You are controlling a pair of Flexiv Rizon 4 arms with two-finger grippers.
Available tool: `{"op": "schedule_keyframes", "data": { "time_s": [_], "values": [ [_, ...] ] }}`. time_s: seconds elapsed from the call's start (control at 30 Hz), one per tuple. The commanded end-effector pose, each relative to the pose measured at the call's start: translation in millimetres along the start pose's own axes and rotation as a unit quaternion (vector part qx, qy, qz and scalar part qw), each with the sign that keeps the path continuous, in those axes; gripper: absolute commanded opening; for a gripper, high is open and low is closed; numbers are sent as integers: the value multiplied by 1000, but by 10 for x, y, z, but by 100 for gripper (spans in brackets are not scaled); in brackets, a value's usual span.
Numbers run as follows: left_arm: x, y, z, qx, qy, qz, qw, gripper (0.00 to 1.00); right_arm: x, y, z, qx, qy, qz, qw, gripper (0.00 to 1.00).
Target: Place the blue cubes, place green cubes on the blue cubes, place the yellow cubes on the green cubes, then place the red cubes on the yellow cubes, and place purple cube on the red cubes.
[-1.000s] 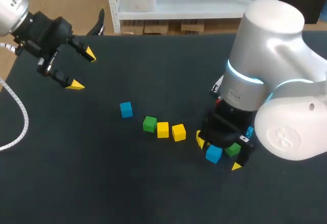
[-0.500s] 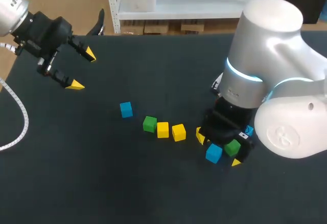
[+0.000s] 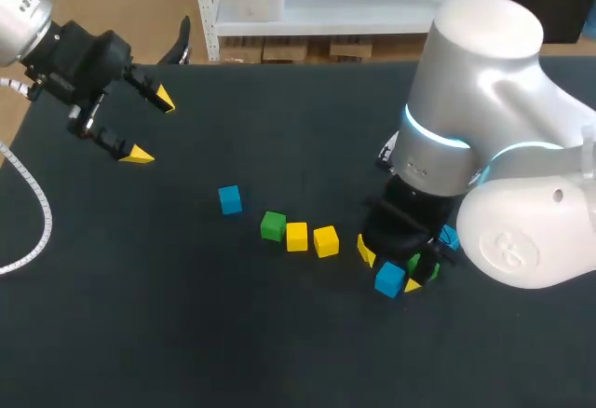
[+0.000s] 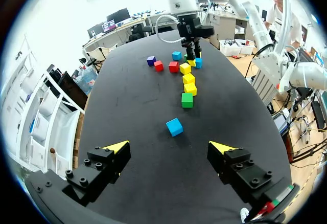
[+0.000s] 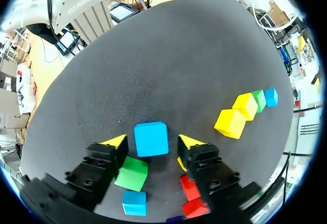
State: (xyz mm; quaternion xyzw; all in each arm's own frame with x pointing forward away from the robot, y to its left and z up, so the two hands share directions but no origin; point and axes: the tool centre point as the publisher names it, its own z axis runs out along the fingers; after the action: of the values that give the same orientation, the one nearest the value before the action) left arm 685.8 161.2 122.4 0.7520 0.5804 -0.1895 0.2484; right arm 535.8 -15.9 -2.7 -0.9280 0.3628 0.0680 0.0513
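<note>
My right gripper [image 3: 389, 270] stands low over a cluster of cubes at the table's right. In the right wrist view a blue cube [image 5: 151, 138] lies between its fingers [image 5: 115, 142] with a thin gap on each side, so the right gripper [image 5: 152, 142] is open. Behind the fingers sit a green cube [image 5: 132, 173], another blue cube [image 5: 134, 202] and two red cubes [image 5: 190, 196]. A row of a blue cube [image 3: 229, 199], a green cube [image 3: 272, 226] and two yellow cubes [image 3: 311, 238] runs across the middle. My left gripper [image 3: 151, 129] hangs open and empty at the far left.
In the left wrist view the purple cube [image 4: 151, 60] and red cubes [image 4: 166, 66] lie at the far end of the row, beside my right arm [image 4: 190, 27]. Bare black table [image 3: 186, 315] spreads in front of the cubes and on the left.
My right gripper's fingers have drawn in around the blue cube, and the right arm has shifted slightly left. The left arm has not moved.
</note>
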Motion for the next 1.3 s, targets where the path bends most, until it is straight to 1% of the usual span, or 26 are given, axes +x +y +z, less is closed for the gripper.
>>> {"op": "schedule_keyframes", "data": {
  "time_s": [0.03, 0.2, 0.23, 0.3, 0.37, 0.4, 0.5, 0.6, 0.67, 0.73, 0.8, 0.87, 0.9, 0.97, 1.1, 1.2, 1.3],
  "values": [
    [4, 0, 2, 0, 0, 1, 1000, 100, 1, -16, 12, -2, 2, 0, 1000, 48],
    [4, 0, 2, 0, 0, 1, 1000, 100, 7, -12, 8, -4, 4, 0, 1000, 43],
    [4, 0, 2, 0, 0, 1, 1000, 100, 9, -13, 6, -4, 4, 0, 1000, 41],
    [4, 0, 2, 0, 0, 1, 1000, 100, 11, -13, 0, -3, 6, -1, 1000, 33],
    [4, 0, 2, 0, 0, 1, 1000, 100, 9, -11, -11, -2, 6, -1, 1000, 5],
    [4, 0, 2, 0, 0, 1, 1000, 100, 6, -9, -18, -2, 6, -2, 1000, 0],
    [4, 0, 2, 0, 0, 1, 1000, 100, -22, 13, -55, 3, 3, 2, 1000, 0],
    [4, 0, 2, 0, 0, 1, 1000, 100, -84, 41, -142, 9, -8, 26, 1000, 0],
    [4, 0, 2, 0, 0, 1, 1000, 100, -133, 55, -226, 18, -33, 64, 997, 0],
    [4, 0, 2, 0, 0, 1, 1000, 100, -194, 62, -326, 17, -51, 105, 993, 0],
    [4, 0, 2, 0, 0, 1, 1000, 100, -251, 68, -430, 7, -47, 141, 989, 0],
    [4, 0, 2, 0, 0, 1, 1000, 100, -299, 64, -556, -4, -21, 177, 984, 0],
    [4, 0, 2, 0, 0, 1, 1000, 100, -316, 56, -621, -3, -18, 193, 981, 0],
    [4, 0, 2, 0, 0, 1, 1000, 100, -331, 43, -740, -15, -2, 222, 975, 0],
    [4, 0, 2, 0, 0, 1, 1000, 100, -318, 1, -956, -13, 32, 275, 961, 0],
    [4, 0, 2, 0, 0, 1, 1000, 100, -282, -42, -1042, -2, 27, 311, 950, 0],
    [4, 0, 2, 0, 0, 1, 1000, 100, -252, -133, -1070, 15, 24, 332, 943, 0]
  ]
}}
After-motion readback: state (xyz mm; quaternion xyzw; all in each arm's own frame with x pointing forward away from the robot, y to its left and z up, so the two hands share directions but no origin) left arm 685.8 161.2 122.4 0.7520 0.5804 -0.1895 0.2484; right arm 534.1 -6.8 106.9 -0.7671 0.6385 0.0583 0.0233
